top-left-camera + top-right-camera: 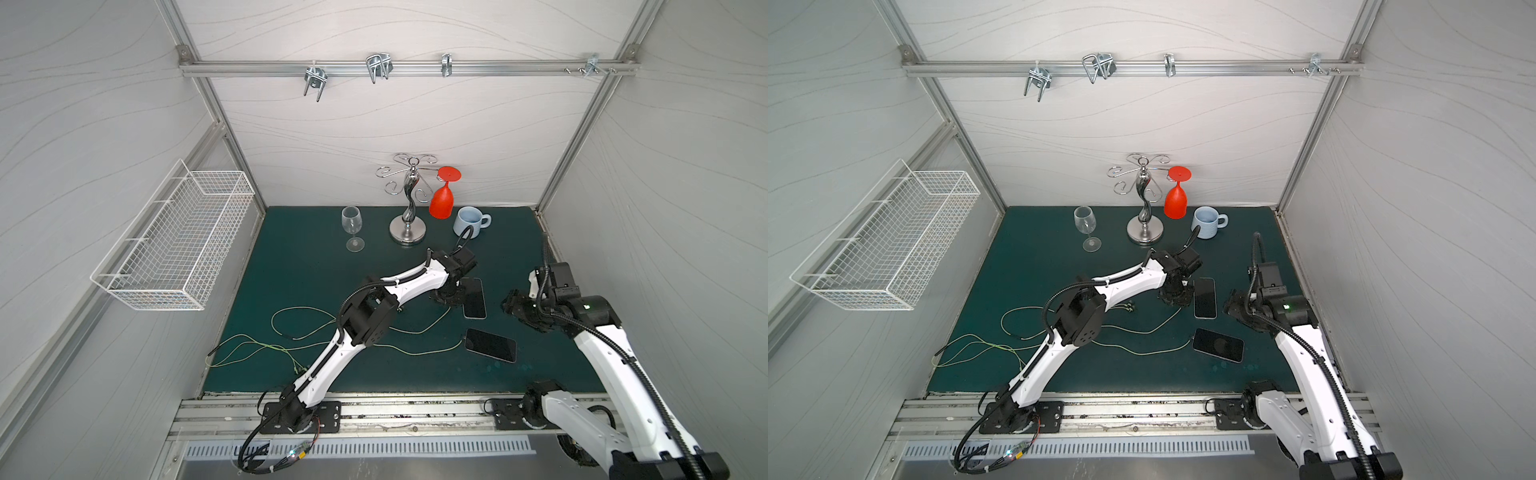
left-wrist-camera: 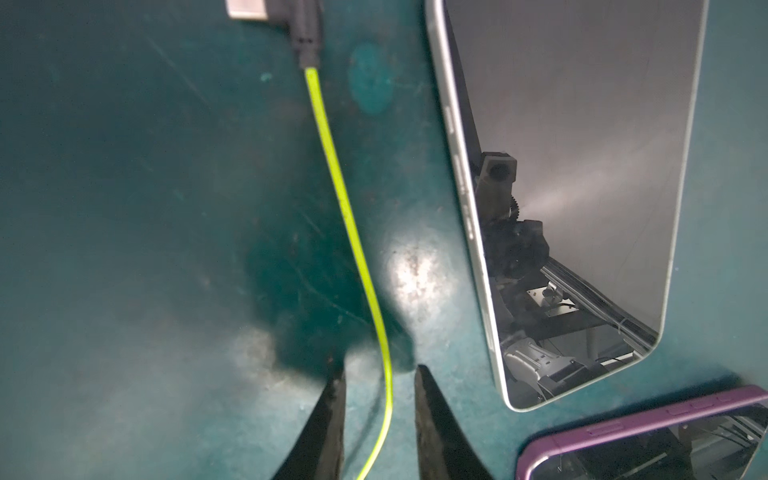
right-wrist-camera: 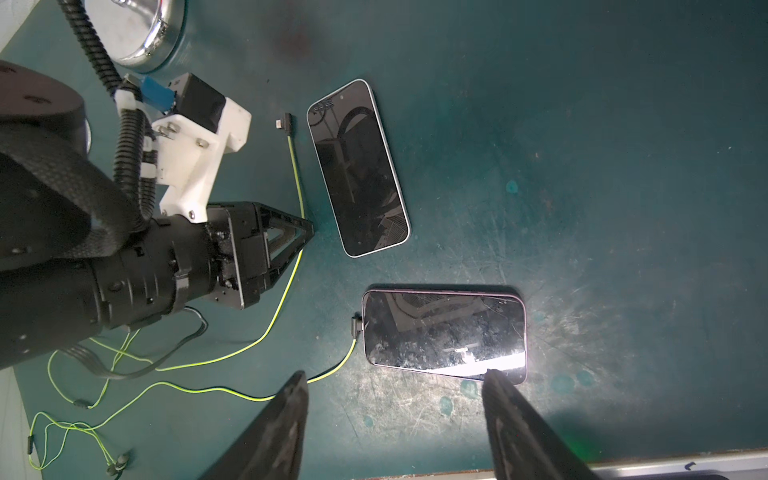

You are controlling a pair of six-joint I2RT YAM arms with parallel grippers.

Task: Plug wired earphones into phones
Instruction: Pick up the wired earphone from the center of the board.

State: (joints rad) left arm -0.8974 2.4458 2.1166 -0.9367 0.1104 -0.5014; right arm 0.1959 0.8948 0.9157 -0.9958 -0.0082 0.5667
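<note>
Left wrist, yellow-green cable (image 2: 345, 216), dark plug (image 2: 305, 37)

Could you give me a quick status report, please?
Left gripper open, straddling loose cable. Right gripper open, empty. Purple phone plugged; silver phone not yet. Nothing blocking.

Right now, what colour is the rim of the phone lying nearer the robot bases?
Purple. The phone shows its rim best in the left wrist view.

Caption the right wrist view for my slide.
Left gripper straddling the loose earphone cable beside the silver phone; purple phone looks plugged in.
</note>
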